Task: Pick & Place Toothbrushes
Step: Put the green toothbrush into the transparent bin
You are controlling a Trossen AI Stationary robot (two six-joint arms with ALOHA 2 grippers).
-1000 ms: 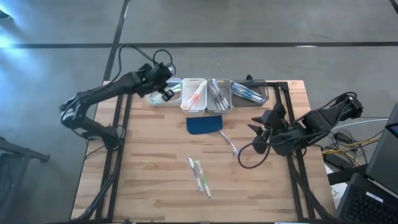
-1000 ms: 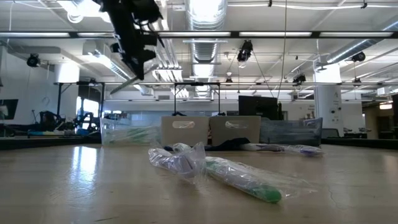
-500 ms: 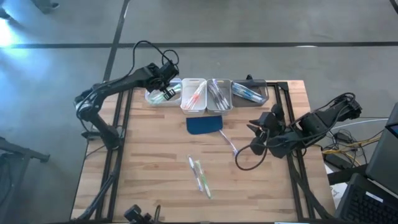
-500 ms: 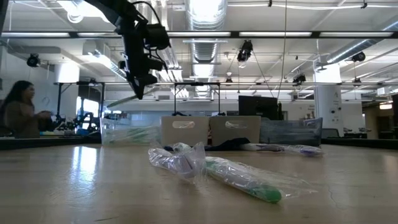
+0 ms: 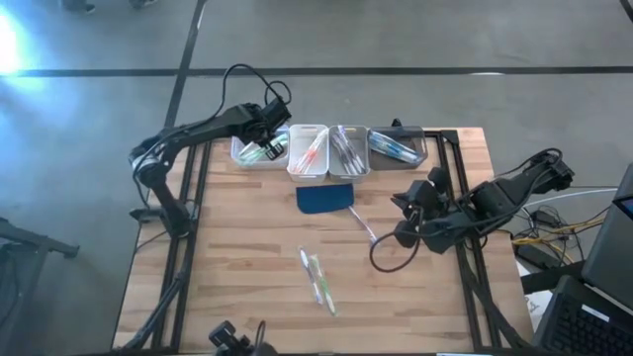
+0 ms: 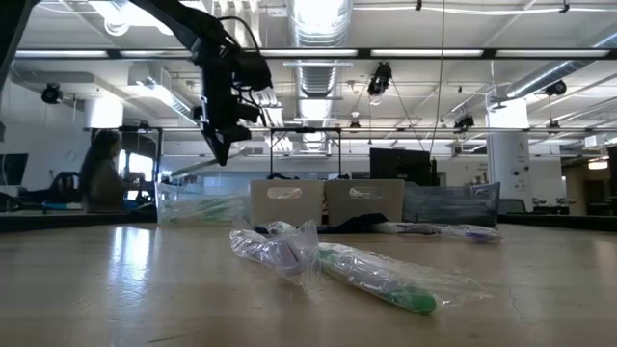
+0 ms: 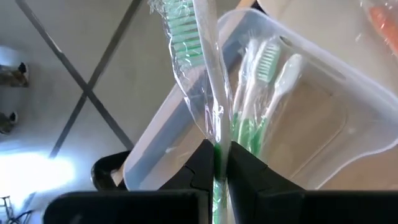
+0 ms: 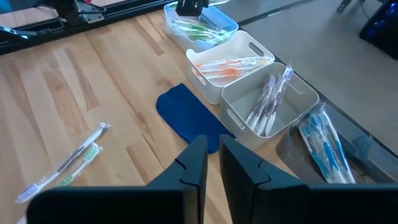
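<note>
My left hand [image 7: 217, 163] pinches a wrapped green toothbrush [image 7: 200, 68] above the clear bin [image 7: 314, 118] at the desk's far left corner, where other green ones [image 7: 264, 81] lie. It hangs near the bin's outer wall, so letting go here could tip it off the desk [image 5: 237, 257]. My right hand [image 8: 212, 163] waits with fingers pressed together, empty, over the right side. Loose toothbrushes [image 5: 318, 277] lie mid-desk.

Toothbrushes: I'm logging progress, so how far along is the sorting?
Done: four bins hold sorted toothbrushes. In hand: the left pincer grips a wrapped green toothbrush over the clear bin. Left: three loose toothbrushes lie on the table; the right pincer is shut, empty.
</note>
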